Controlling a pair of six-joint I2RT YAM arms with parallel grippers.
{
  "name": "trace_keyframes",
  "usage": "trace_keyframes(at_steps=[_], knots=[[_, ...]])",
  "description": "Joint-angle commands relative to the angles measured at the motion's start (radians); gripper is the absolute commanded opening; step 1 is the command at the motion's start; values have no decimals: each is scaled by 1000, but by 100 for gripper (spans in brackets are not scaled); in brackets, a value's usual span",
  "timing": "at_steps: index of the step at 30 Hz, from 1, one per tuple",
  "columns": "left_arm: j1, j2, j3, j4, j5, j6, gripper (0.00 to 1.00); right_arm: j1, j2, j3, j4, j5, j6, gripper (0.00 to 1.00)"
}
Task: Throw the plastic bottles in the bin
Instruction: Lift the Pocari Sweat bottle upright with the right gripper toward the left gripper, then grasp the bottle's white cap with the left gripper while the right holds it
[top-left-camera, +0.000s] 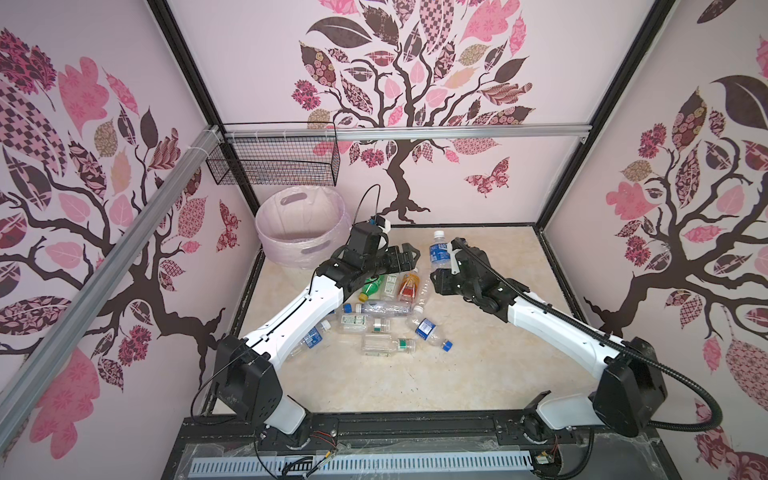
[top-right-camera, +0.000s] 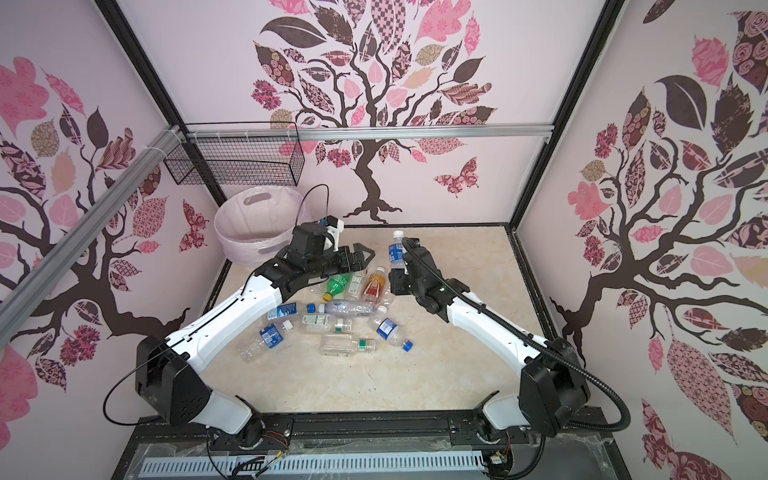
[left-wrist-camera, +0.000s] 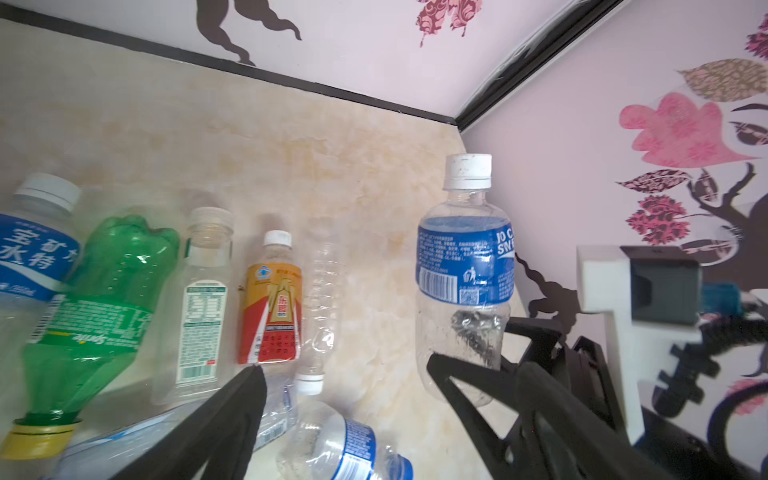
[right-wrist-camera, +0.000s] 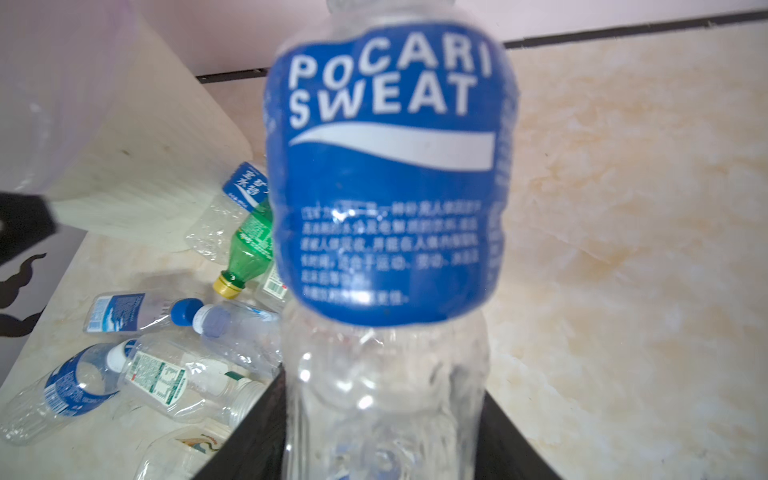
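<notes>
My right gripper (top-left-camera: 441, 277) (top-right-camera: 396, 279) (right-wrist-camera: 382, 436) is shut on the clear lower body of a white-capped plastic bottle with a blue label (top-left-camera: 439, 252) (top-right-camera: 397, 250) (left-wrist-camera: 464, 266) (right-wrist-camera: 386, 166). It holds the bottle upright above the floor. My left gripper (top-left-camera: 409, 258) (top-right-camera: 360, 257) (left-wrist-camera: 345, 374) hangs open and empty just left of that bottle, over the pile. Lying in the pile are a green bottle (top-left-camera: 372, 286) (left-wrist-camera: 95, 307) (right-wrist-camera: 251, 245), an orange-red bottle (top-left-camera: 408, 286) (left-wrist-camera: 272, 307) and several clear ones (top-left-camera: 382, 307). The pale pink bin (top-left-camera: 291, 253) (top-right-camera: 249, 245) stands at the back left.
A black wire mesh basket (top-left-camera: 274, 162) (top-right-camera: 237, 162) hangs on the back rail above the bin. Patterned walls close the cell on three sides. The marble-look floor (top-left-camera: 478, 353) lies bare to the right of the pile and in front of it.
</notes>
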Motion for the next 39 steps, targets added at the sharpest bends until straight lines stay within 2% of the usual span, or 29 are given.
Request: trace_keyframes(at_steps=[1,10,25,35,39], knots=[[5,29,65,-4,80,-54,97,24,-51,45,40,12,-47,58],[7,42,71,29,142,-80,92,31,-56,68,50,-41,-44,58],[16,76,79,71,155,-86,85,67,-73,61,64,-100,-33,56],[18,97,64,143,213,-121,81,84,-71,62,75,-140,-30,57],[16,91,56,143,211,-118,76,87,-64,63,84,-147,-23,57]])
